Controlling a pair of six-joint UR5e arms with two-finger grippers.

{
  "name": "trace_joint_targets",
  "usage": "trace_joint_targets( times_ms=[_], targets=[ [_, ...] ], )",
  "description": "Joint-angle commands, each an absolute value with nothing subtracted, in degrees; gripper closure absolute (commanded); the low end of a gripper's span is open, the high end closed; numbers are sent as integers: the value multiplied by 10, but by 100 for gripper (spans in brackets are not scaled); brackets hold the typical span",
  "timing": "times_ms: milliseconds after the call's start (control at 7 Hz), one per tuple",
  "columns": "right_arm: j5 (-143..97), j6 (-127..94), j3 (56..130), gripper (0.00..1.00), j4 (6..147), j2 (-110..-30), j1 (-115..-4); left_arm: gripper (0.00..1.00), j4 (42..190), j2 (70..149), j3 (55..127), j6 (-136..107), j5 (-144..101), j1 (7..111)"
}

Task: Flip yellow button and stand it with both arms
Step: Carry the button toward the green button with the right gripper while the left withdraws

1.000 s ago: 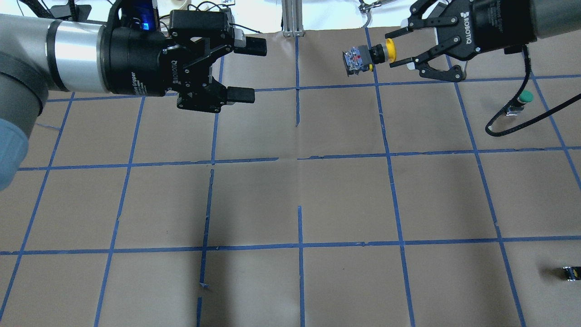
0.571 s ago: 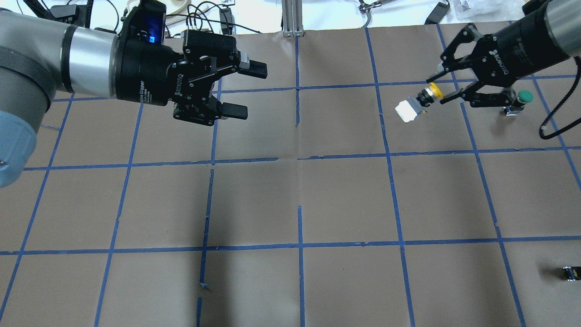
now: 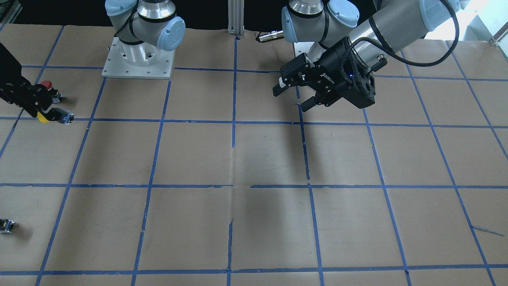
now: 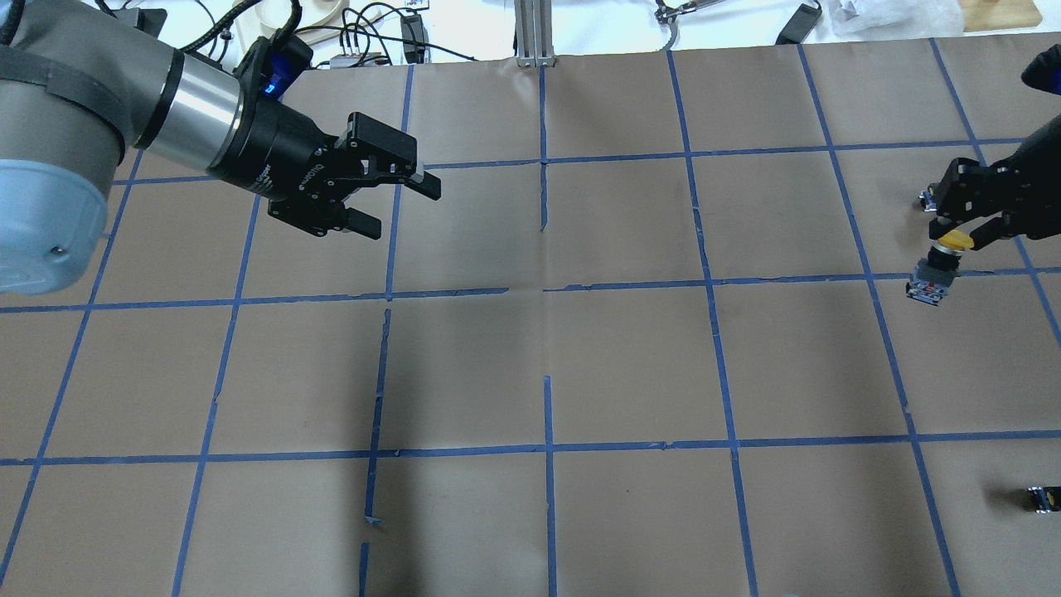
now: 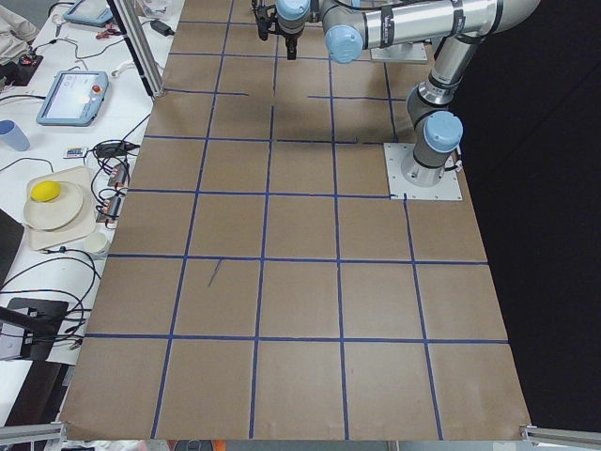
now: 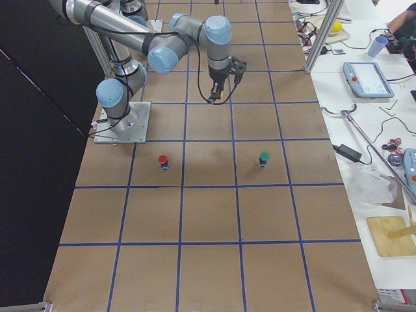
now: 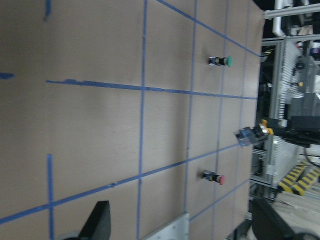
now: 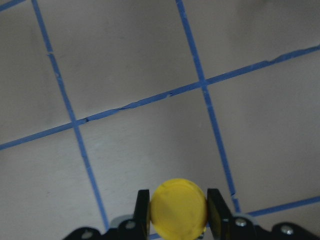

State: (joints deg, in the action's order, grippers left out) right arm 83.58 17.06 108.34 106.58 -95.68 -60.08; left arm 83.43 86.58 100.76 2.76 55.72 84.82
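Observation:
The yellow button point(image 4: 951, 241) is pinched at its cap by my right gripper point(image 4: 955, 238) at the table's right side. Its grey body point(image 4: 928, 287) points away from the gripper, down towards the paper. The right wrist view shows the yellow cap point(image 8: 178, 207) between the two fingers point(image 8: 143, 210). In the front view the button point(image 3: 55, 117) sits at the far left under the right gripper point(image 3: 41, 113). My left gripper point(image 4: 398, 205) is open and empty over the back left, far from the button; it also shows in the front view point(image 3: 292, 97).
A green button stands just behind the right gripper. It is mostly hidden in the overhead view. A red button stands at the near right edge. Blue tape lines grid the brown paper point(image 4: 630, 365).
The right gripper has carried the yellow button to the right and nearer, turning its body downwards. The left gripper has come down, still open.

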Motion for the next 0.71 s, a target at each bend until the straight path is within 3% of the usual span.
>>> trace_joint_targets(
  times_ms=[0,571],
  targets=[
    [840,342,1168,93,1223,-958,-530,1,845,873,956,29,791,881],
    [701,593,1194,92,1241,-920,-414,1,918,894,873,-79,810,903]
  ],
)
